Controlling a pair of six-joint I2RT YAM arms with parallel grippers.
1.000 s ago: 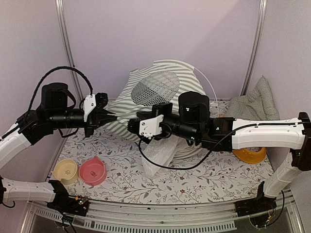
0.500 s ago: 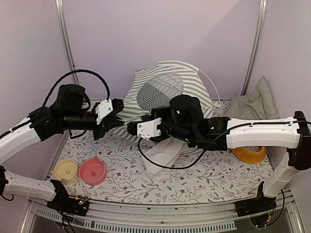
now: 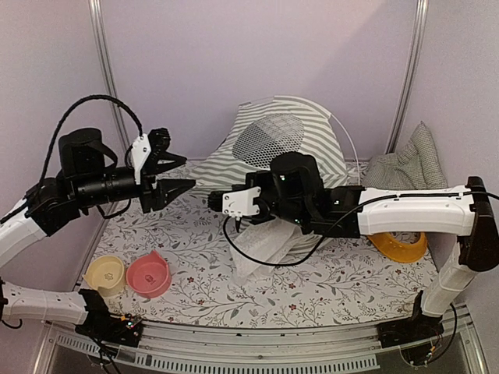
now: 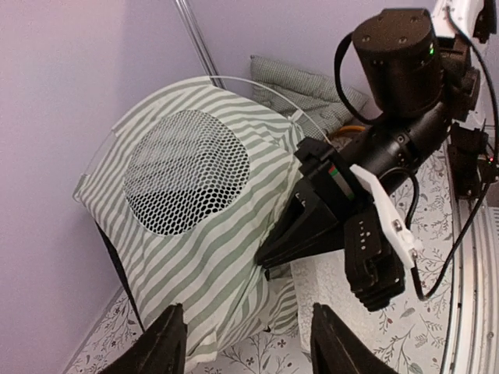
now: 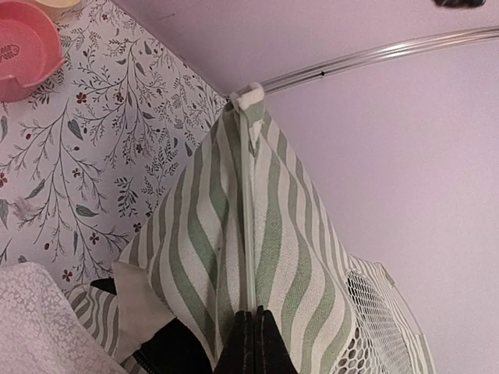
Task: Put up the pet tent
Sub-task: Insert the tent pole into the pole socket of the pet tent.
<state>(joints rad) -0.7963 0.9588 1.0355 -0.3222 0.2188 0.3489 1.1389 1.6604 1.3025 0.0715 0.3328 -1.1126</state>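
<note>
Green/white striped pet tent: rear of table, half-raised, mesh window facing fwd. L gripper: just let go, jaws apart, nothing btwn, clear of fabric. R gripper: clamped on tent's seam edge. Tent now held by R alone; L regrasp likely next.

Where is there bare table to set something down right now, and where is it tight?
Two bare patches of floral table: the front strip between lace curtain and orange bowl, and the stretch between pink bowl and curtain. Crowded at the back right: pet tent, checked cushion, with the right arm stretched above the middle.
</note>
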